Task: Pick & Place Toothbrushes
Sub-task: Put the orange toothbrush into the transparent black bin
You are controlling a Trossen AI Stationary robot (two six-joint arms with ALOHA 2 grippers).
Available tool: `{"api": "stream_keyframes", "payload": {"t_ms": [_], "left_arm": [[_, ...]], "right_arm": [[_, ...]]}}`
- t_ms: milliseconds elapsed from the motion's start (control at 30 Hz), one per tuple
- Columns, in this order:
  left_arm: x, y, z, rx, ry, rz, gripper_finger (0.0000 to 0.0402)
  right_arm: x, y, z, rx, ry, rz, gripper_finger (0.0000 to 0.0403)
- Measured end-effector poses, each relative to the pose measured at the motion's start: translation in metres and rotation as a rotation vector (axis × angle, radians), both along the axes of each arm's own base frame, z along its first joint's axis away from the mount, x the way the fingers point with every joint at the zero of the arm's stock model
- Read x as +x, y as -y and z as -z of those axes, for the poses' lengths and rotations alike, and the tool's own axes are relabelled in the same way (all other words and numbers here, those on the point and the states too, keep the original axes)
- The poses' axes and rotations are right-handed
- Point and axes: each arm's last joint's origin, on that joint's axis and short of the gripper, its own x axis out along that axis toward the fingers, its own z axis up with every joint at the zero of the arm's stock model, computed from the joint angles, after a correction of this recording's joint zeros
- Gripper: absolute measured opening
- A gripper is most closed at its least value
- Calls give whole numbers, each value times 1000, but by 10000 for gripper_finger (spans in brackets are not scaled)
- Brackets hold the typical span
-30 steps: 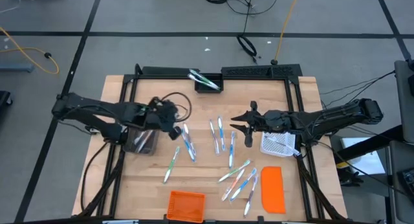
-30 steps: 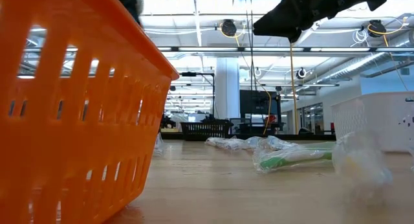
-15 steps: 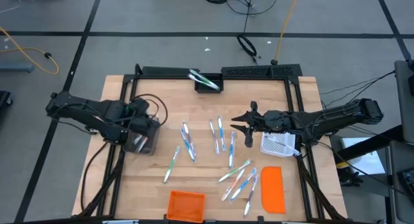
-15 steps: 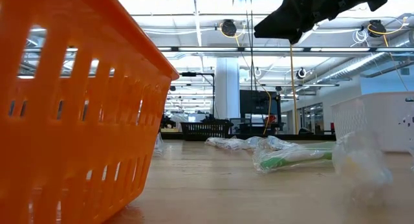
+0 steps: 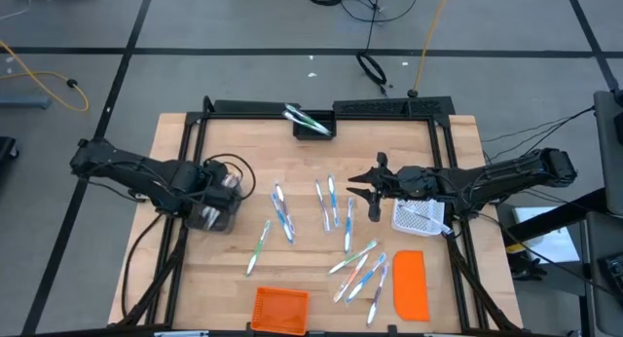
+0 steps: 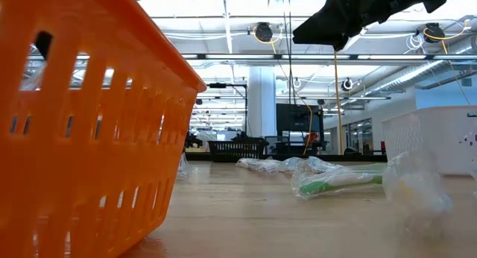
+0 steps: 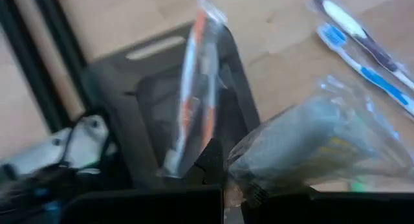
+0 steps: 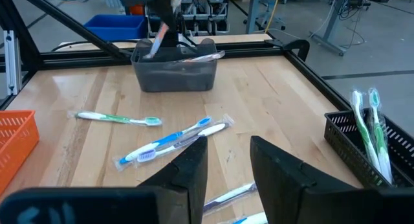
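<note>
Loose toothbrushes lie flat on the wooden table: a pair (image 5: 282,212), three (image 5: 331,203), a green one (image 5: 258,247) and a cluster (image 5: 358,269). My left gripper (image 5: 226,186) hovers over the dark bin (image 5: 212,217), shut on a clear-wrapped toothbrush (image 7: 310,136). An orange-accented toothbrush (image 7: 194,88) stands tilted in the bin (image 7: 129,107), leaning on its wall. My right gripper (image 5: 362,188) waits open above the table's middle (image 8: 229,159), touching nothing. My left gripper pinches the wrapped toothbrush by one end (image 7: 242,180), coming from above and slanting down. One finger (image 7: 210,160) shows beside that end; the packet hides the other. The packet is lifted clear and reaches out past the bin's rim.
A black basket (image 5: 313,128) at the far edge holds two or more toothbrushes. A white mesh basket (image 5: 421,216) sits under the right arm. An orange lid (image 5: 411,283) and an orange basket (image 5: 280,308) lie near the near edge. Black frame rails border the table.
My left gripper has travelled toward the table's left edge, from beside the loose pair of toothbrushes to above the dark bin, carrying the wrapped toothbrush with it. In the last half second it has shifted only slightly over the bin.
</note>
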Motion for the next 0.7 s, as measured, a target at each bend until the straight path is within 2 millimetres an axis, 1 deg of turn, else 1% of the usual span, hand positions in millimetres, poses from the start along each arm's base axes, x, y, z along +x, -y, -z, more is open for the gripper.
{"api": "stream_keyframes", "payload": {"t_ms": [133, 300, 467, 700], "left_arm": [[-2, 1, 13, -52, -32, -20, 25], [-4, 1, 21, -53, -59, -31, 41], [-5, 0, 24, -49, -70, -42, 60], [-5, 0, 24, -30, -66, -40, 108]], "right_arm": [[0, 0, 0, 0, 0, 0, 112], [0, 0, 0, -13, -2, -4, 112], [0, 0, 0, -14, -2, -4, 112], [0, 0, 0, -14, -2, -5, 112]]}}
